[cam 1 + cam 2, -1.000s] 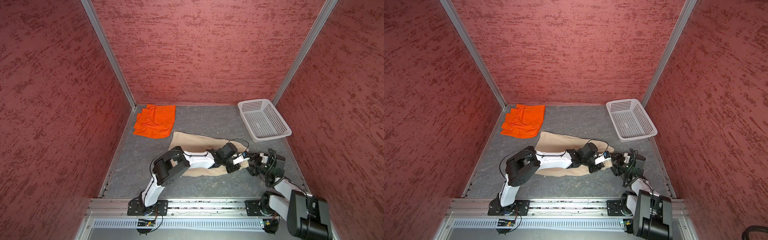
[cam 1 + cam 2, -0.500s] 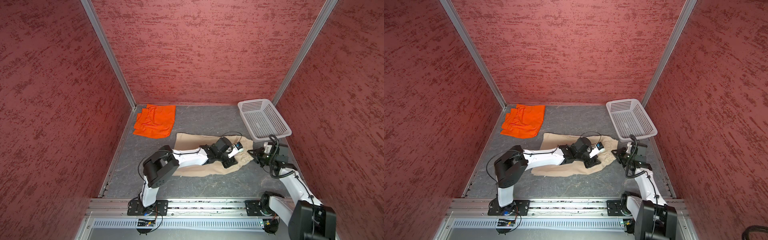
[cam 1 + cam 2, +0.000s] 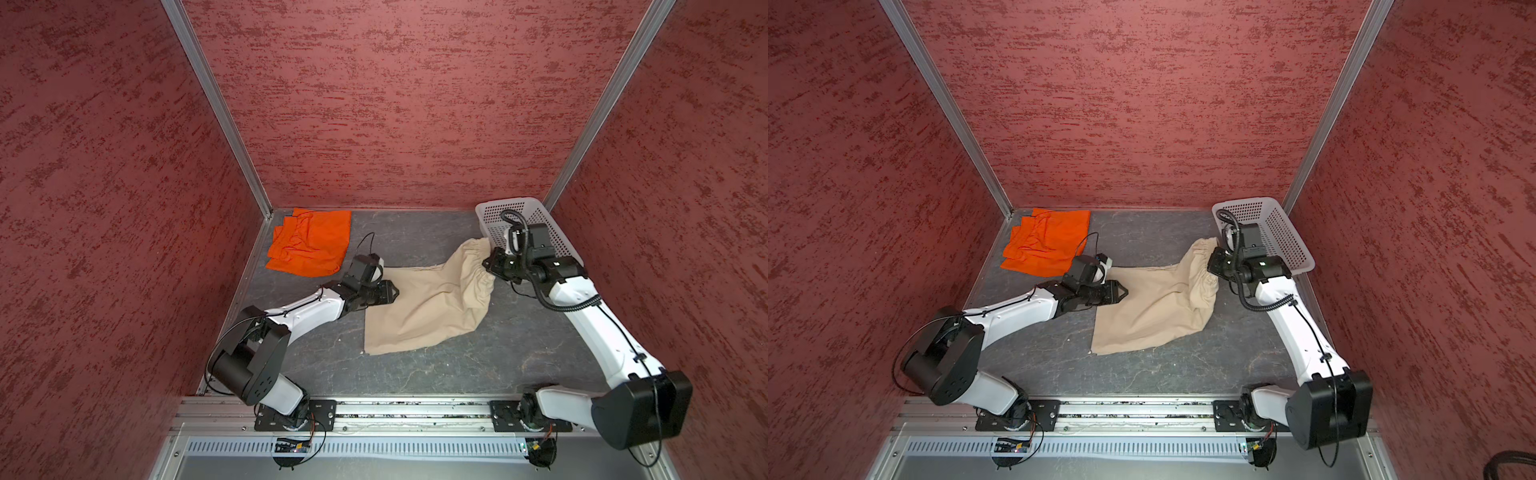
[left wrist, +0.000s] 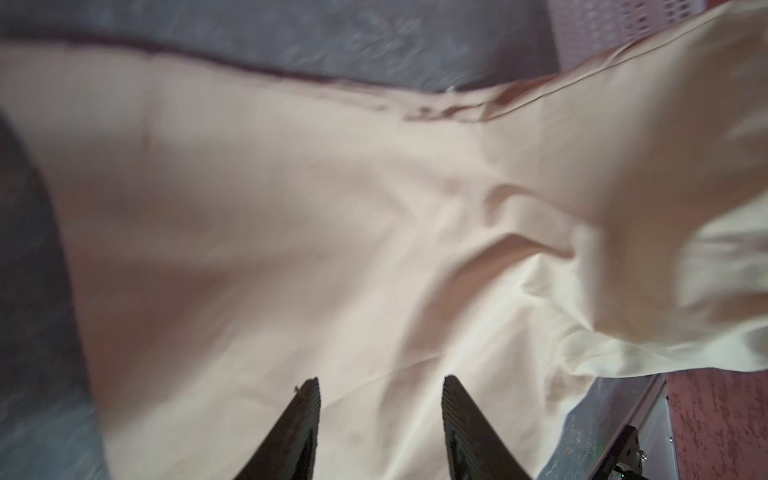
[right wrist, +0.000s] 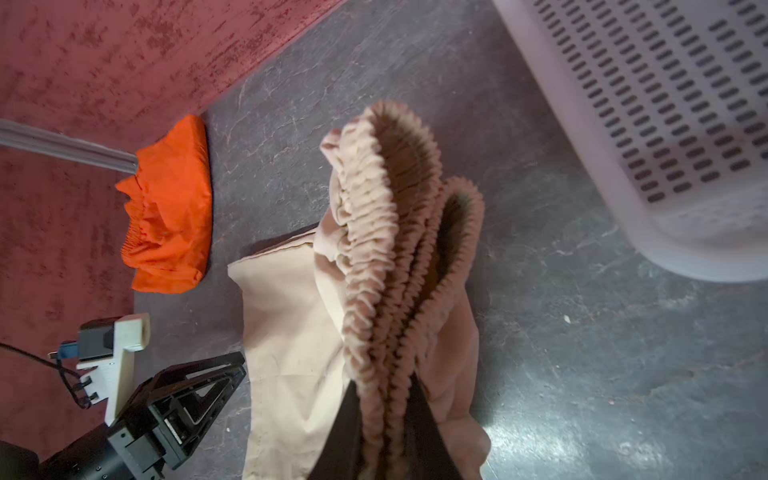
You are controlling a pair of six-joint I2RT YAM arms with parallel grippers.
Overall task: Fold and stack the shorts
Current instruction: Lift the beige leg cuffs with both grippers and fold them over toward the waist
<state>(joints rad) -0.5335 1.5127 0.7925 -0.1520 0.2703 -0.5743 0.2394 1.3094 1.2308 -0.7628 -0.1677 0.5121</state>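
The beige shorts (image 3: pixel 428 307) (image 3: pixel 1154 307) lie spread on the grey floor, with their gathered waistband (image 5: pixel 386 232) lifted at the right end. My right gripper (image 3: pixel 490 266) (image 3: pixel 1212 264) (image 5: pixel 384 388) is shut on that bunched waistband, just in front of the basket. My left gripper (image 3: pixel 392 293) (image 3: pixel 1123 293) (image 4: pixel 380 388) stands open over the left edge of the beige cloth (image 4: pixel 332 228), with nothing between its fingers. The orange shorts (image 3: pixel 309 243) (image 3: pixel 1046 243) (image 5: pixel 170 216) lie folded in the back left corner.
A white perforated basket (image 3: pixel 557 241) (image 3: pixel 1296 253) (image 5: pixel 665 124) stands at the back right, close behind my right wrist. Red walls close in the floor on three sides. A metal rail (image 3: pixel 395 409) with both arm bases runs along the front.
My left gripper opened, let go of the beige cloth and drew back to the left. My right gripper shut on the waistband and carried it up and back toward the basket.
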